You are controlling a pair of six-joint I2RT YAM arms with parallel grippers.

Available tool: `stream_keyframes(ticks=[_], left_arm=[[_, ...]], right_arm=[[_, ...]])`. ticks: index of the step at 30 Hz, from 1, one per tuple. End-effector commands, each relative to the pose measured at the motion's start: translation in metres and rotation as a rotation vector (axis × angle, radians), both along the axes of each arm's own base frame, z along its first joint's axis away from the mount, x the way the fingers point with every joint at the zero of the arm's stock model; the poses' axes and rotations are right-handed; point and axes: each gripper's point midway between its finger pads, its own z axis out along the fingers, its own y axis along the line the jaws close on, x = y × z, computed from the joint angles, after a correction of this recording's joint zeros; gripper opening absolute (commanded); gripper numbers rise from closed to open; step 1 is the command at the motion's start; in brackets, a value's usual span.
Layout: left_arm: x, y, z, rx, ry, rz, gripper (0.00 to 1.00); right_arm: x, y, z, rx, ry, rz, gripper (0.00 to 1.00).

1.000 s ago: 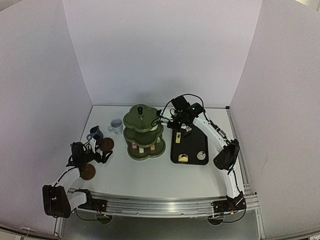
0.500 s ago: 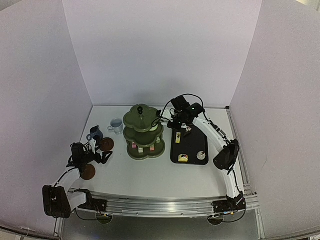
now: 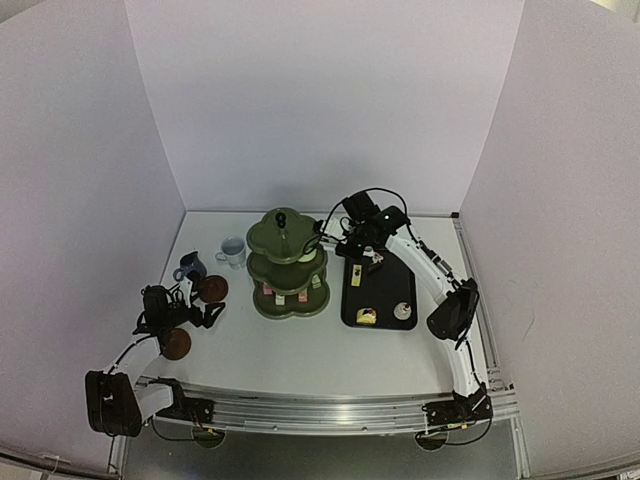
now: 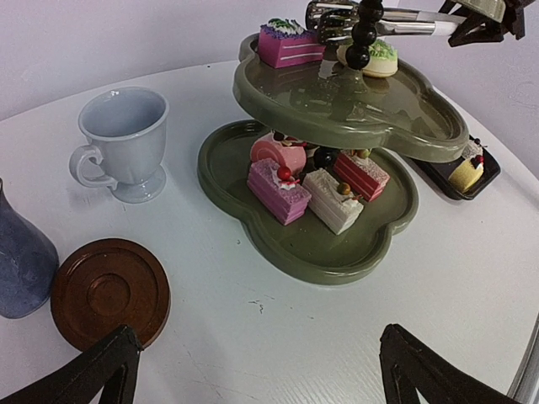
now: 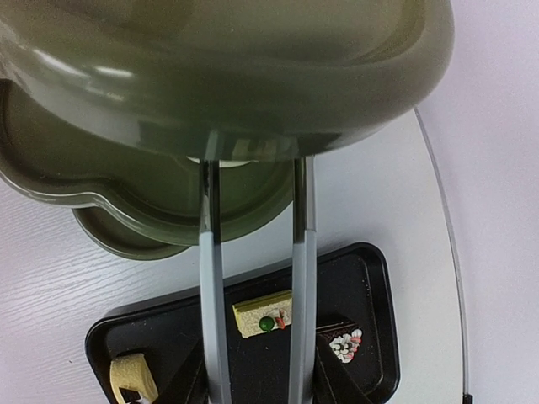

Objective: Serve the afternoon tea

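The right fingers (image 5: pixel 335 383) are clenched on the metal tongs (image 5: pixel 301 269), whose two arms stand apart and reach over the rim of the dark green stand (image 3: pixel 287 270). In the left wrist view the tong tips sit just above a green-topped cake (image 4: pixel 376 57) on a higher tier, next to a magenta cake (image 4: pixel 290 44); whether they touch it I cannot tell. The bottom tier holds four more cakes (image 4: pixel 274 192). The black tray (image 3: pixel 385 285) lies just right of the stand, with a yellow cake (image 3: pixel 367 316) and a white cake (image 3: pixel 403 311) at its near end. The left fingers (image 4: pixel 93 374) are spread wide, grasping nothing, low over the counter (image 4: pixel 253 324) near one brown saucer (image 4: pixel 109 290). The dark blue jug (image 4: pixel 21 252) stands just beside that saucer, the pale mug (image 4: pixel 126 139) farther back, between it and the stand. A second saucer (image 3: pixel 176 343) lies nearer the left arm's base.
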Motion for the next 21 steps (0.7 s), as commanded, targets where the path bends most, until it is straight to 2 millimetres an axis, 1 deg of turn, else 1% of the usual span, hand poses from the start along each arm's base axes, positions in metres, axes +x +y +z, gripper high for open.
stream_keyframes(ticks=[1, 5, 9, 15, 18, 21], left_arm=[[-0.002, -0.002, 0.003, 0.007, -0.027, -0.010, 0.99], [-0.004, -0.002, 0.003, 0.012, -0.030, -0.013, 0.99], [-0.006, -0.002, 0.001, 0.011, -0.026, -0.014, 0.99], [-0.007, -0.002, 0.001, 0.009, -0.025, -0.015, 1.00], [-0.007, -0.002, 0.002, 0.010, -0.030, -0.016, 0.99], [-0.007, -0.002, 0.003, 0.009, -0.034, -0.015, 0.99]], right_arm=[[-0.004, 0.003, 0.052, 0.099, -0.077, -0.020, 0.33], [-0.001, 0.001, 0.065, 0.175, -0.055, -0.074, 0.32], [0.000, -0.001, 0.072, 0.243, -0.027, -0.107, 0.32], [-0.001, -0.002, 0.074, 0.278, -0.013, -0.132, 0.32], [0.004, -0.008, 0.072, 0.267, -0.020, -0.179, 0.32], [0.012, -0.021, 0.070, 0.264, -0.018, -0.264, 0.32]])
